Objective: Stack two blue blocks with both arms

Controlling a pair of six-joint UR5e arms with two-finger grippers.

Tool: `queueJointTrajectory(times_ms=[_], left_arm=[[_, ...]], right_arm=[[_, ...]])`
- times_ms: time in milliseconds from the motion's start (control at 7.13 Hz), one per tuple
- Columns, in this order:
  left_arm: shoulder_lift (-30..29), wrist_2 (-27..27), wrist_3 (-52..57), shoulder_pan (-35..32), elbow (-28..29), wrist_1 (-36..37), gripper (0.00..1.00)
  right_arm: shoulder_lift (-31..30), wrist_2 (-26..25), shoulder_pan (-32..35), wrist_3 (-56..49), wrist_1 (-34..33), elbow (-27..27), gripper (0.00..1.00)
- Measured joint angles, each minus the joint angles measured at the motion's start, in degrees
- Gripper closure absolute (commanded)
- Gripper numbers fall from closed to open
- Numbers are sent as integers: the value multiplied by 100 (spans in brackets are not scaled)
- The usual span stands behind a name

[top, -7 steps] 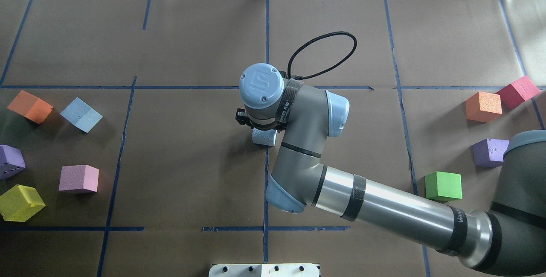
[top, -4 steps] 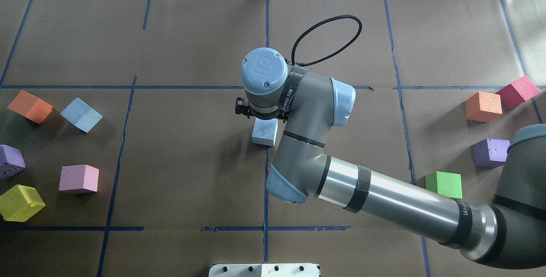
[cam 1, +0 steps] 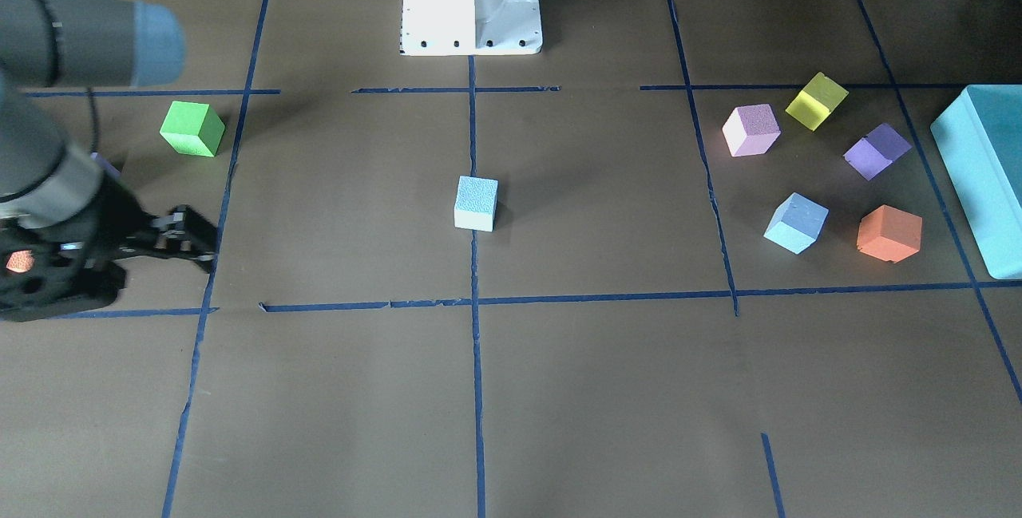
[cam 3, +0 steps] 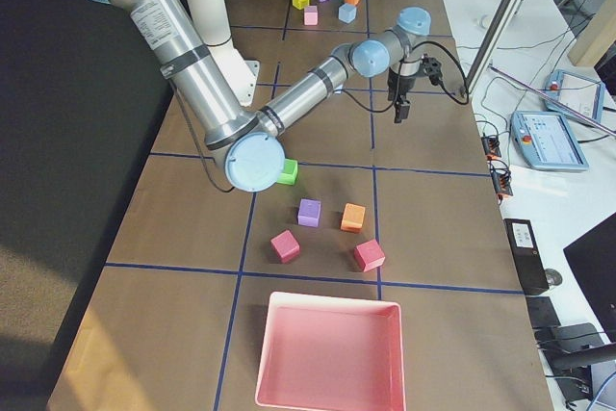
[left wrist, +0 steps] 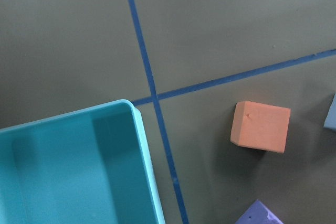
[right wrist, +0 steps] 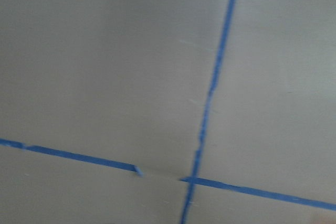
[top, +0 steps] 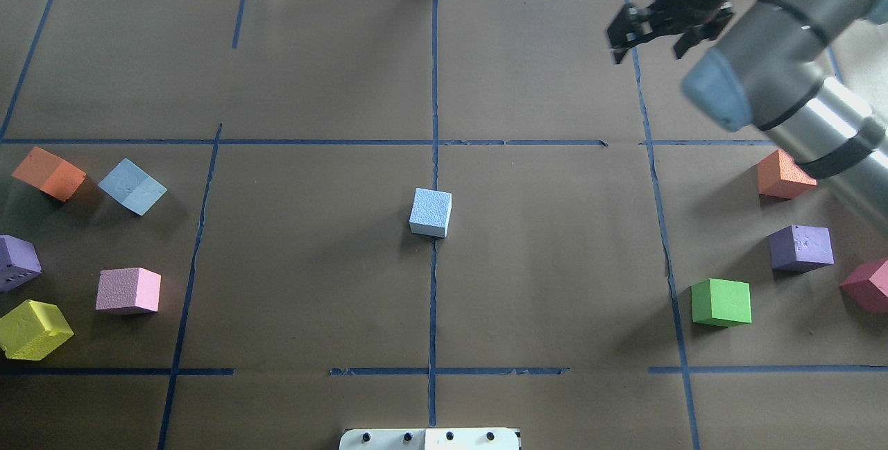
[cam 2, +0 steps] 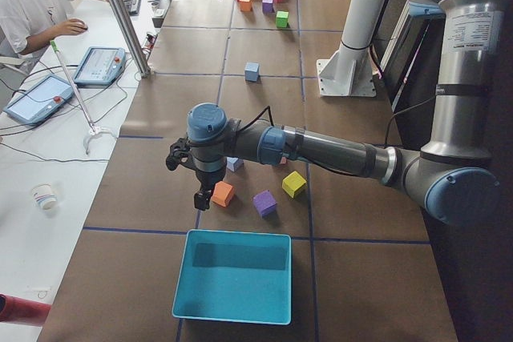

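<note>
The centre blue block (top: 431, 212) sits on the worktop's (top: 312, 263) middle line, placed, I judge, as a base both arms reach. The second blue block (top: 132, 186) lies left, beside an orange cube (top: 48, 172). Right hand (top: 650, 41) is released, empty; left hand (cam 2: 201, 195): open, empty.

Right gripper (top: 651, 44): jaws apart, empty.

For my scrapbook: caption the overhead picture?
One blue block sits mid-table, the second blue block far left, right gripper open beyond.
</note>
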Motion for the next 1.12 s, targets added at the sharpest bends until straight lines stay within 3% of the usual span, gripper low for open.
queueJointTrajectory(times_ms=[280, 561, 841, 1121], left_arm=[[-22, -296, -599, 101, -318, -84, 0], [-35, -257, -1691, 1016, -880, -169, 0], [-46, 658, -3465, 2449, -945, -1041, 0], [-211, 1199, -4142, 3210, -268, -2229, 0]], right_arm=[[-1411, 261, 1216, -2447, 5, 205, 0], [-2678, 265, 2008, -4100, 116, 276, 0], [-3143, 261, 2256, -4326, 202, 394, 0], [-3195, 266, 2284, -4290, 214, 434, 0]])
